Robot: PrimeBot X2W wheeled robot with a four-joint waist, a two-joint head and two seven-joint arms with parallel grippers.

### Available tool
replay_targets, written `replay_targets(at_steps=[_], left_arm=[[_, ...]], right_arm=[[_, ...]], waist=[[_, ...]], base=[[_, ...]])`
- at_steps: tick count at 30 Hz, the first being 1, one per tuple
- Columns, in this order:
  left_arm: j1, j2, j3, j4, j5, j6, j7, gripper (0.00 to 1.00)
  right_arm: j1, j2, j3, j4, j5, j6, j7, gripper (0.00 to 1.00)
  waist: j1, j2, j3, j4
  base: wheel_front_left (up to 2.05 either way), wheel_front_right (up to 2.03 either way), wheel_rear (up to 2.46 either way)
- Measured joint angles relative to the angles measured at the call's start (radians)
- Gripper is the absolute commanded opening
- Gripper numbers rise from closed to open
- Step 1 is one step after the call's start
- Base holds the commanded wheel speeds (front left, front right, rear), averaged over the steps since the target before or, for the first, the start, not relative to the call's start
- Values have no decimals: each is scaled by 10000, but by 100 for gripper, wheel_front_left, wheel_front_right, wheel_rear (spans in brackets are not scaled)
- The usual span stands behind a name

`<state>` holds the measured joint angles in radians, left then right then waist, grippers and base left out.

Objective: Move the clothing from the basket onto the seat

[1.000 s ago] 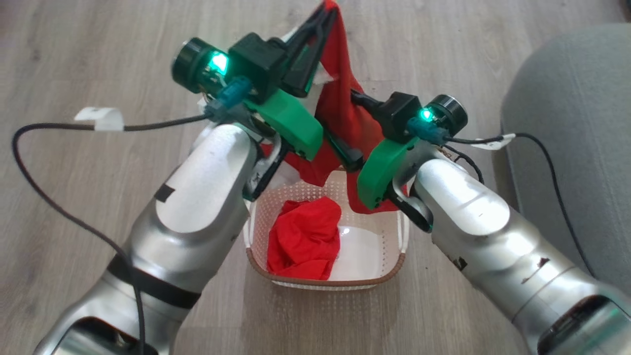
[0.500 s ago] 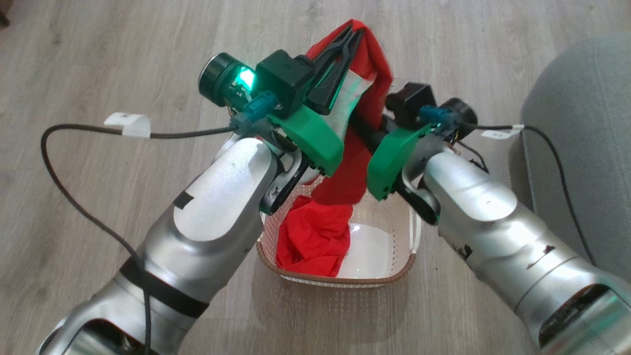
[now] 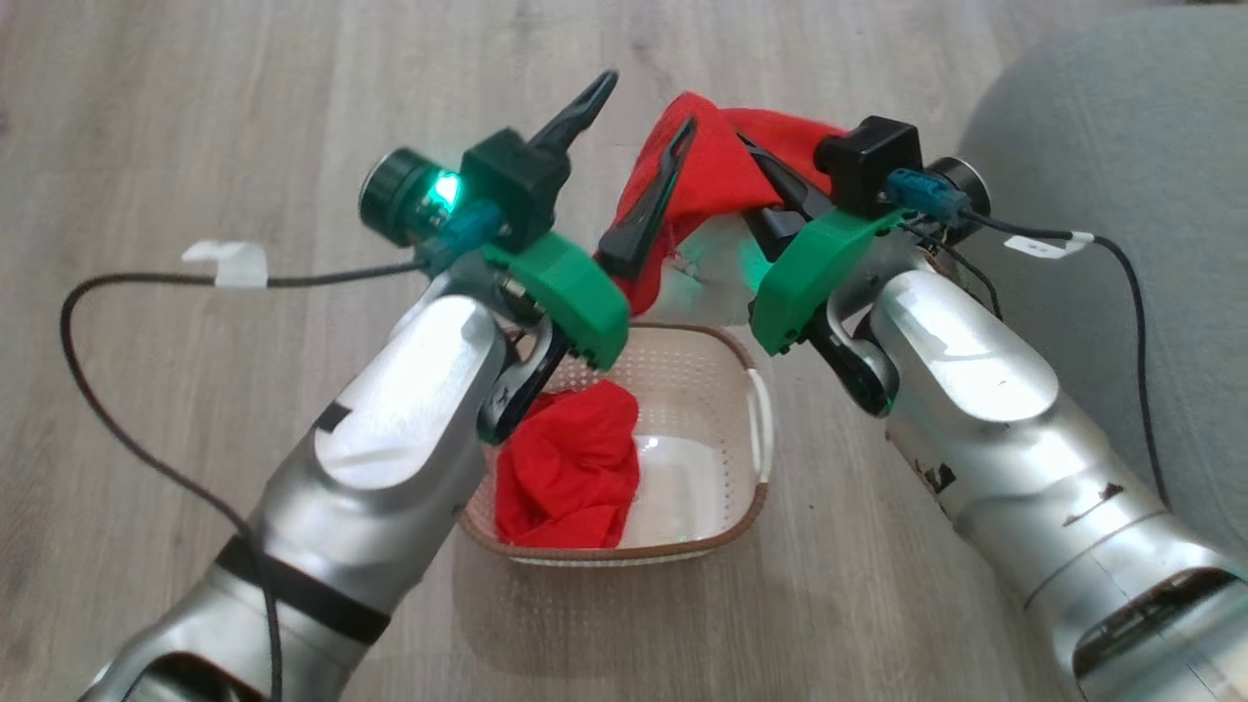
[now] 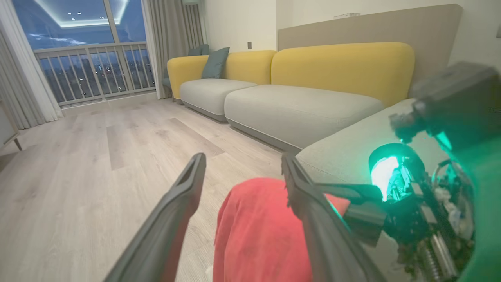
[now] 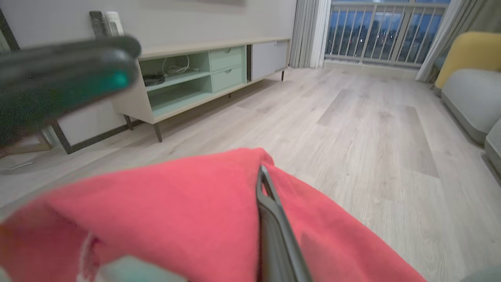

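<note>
A red garment (image 3: 717,166) with a white part hangs above the far rim of the cream basket (image 3: 746,512). My right gripper (image 3: 756,161) is shut on it, and the red garment (image 5: 176,211) drapes over only one of the shut fingers in the right wrist view. To its left my left gripper (image 3: 648,100) stands open, one finger lying against the cloth. The left wrist view has the same garment (image 4: 254,231) low between the spread fingers of my left gripper (image 4: 242,164). A second red garment (image 3: 565,468) lies crumpled in the basket's left half. The grey-green seat (image 3: 1102,175) is at the right.
Pale wood floor (image 3: 195,117) surrounds the basket. Black cables trail from both wrists. The left wrist view has a long sofa with yellow backs (image 4: 340,62) beyond the seat. A low sideboard (image 5: 188,78) stands along the wall in the right wrist view.
My left gripper has opened and let go of the hanging garment, which my right gripper now holds alone. The garment has come rightward toward the seat. The head camera has shifted.
</note>
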<state>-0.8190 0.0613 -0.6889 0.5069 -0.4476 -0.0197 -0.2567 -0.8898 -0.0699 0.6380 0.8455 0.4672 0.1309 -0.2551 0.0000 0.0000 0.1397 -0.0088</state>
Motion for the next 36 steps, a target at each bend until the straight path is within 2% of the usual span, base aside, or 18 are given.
replay_targets(at_steps=[8,21,23,24,25,26,36], left_arm=[[738,360,512,77,196,-128,0,100],[1891,717,1728,-188,378,-128,0,100],[1987,721,1724,-201,416,-224,0,100],[1987,721,1724,-201,416,-224,0,100],[1972,665,1697,-230,579,-355,0,100],[1972,665,1697,-230,579,-355,0,100],[1760,368,1705,75,788,-834,0,100]], right_arm=[[666,0,-633,-667,-408,0,2,0],[1453,-2,-1317,-2056,-717,0,0,0],[1756,-44,-1762,-2309,-823,0,0,0],[1756,-44,-1762,-2309,-823,0,0,0],[2056,-213,-2297,-2638,-1005,0,0,0],[2056,-213,-2297,-2638,-1005,0,0,0],[3983,-454,-4591,-4389,-2008,0,0,0]], waist=[[0,0,-103,-1209],[0,0,-284,-4056],[-1,0,-263,-4486],[-1,0,-263,-4486],[-1,0,-203,-4805],[-1,0,-203,-4805],[0,0,433,-5369]], base=[[0,0,0],[0,0,0],[0,0,0],[0,0,0],[0,0,0],[0,0,0],[0,0,0]])
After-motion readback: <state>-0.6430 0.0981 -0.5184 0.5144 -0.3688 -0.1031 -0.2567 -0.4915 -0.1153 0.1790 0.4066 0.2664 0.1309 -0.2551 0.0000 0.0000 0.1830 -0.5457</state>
